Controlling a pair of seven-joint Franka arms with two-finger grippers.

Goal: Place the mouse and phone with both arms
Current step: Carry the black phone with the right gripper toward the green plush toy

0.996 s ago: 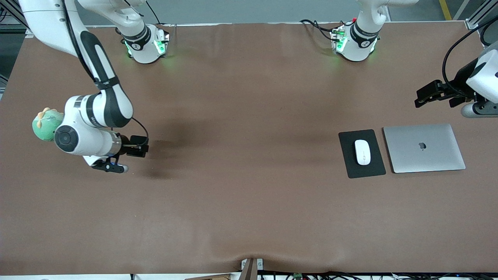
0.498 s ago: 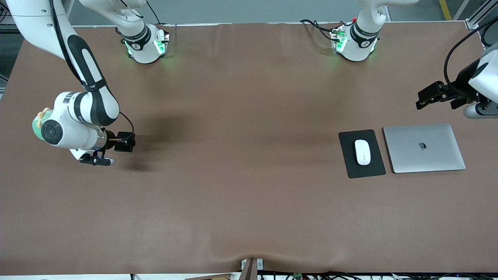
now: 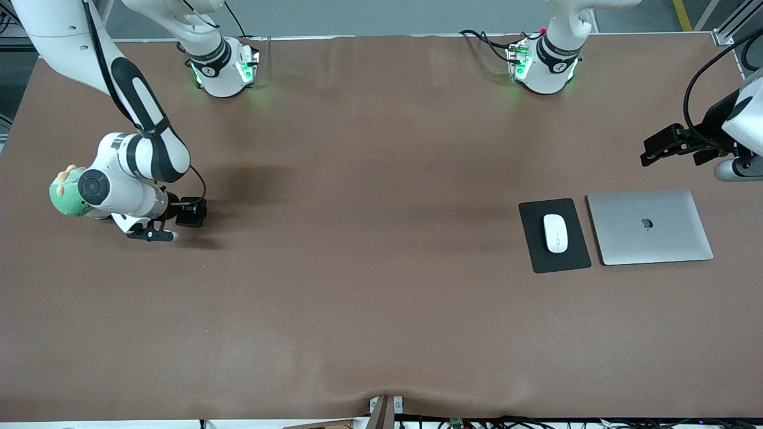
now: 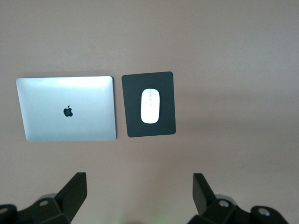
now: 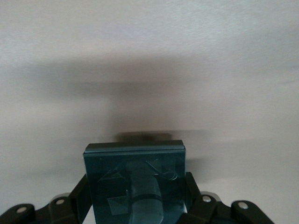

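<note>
My right hand (image 3: 192, 213), clenched on the phone (image 5: 134, 179), hangs low over bare tabletop (image 3: 357, 298) at its own end; my left hand (image 3: 656, 146), released, waits above the laptop (image 3: 650, 226), the mouse (image 3: 555, 233) resting lengthwise on its pad (image 3: 530, 250).

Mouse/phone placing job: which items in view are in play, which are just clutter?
In play:
- mouse, lying on the mouse pad
- phone, held in the shut right gripper at the right arm's end of the table
- left gripper, open, over bare table near the laptop

Just lying about:
- closed silver laptop, beside the pad
- green plush toy, partly hidden by the right arm
</note>
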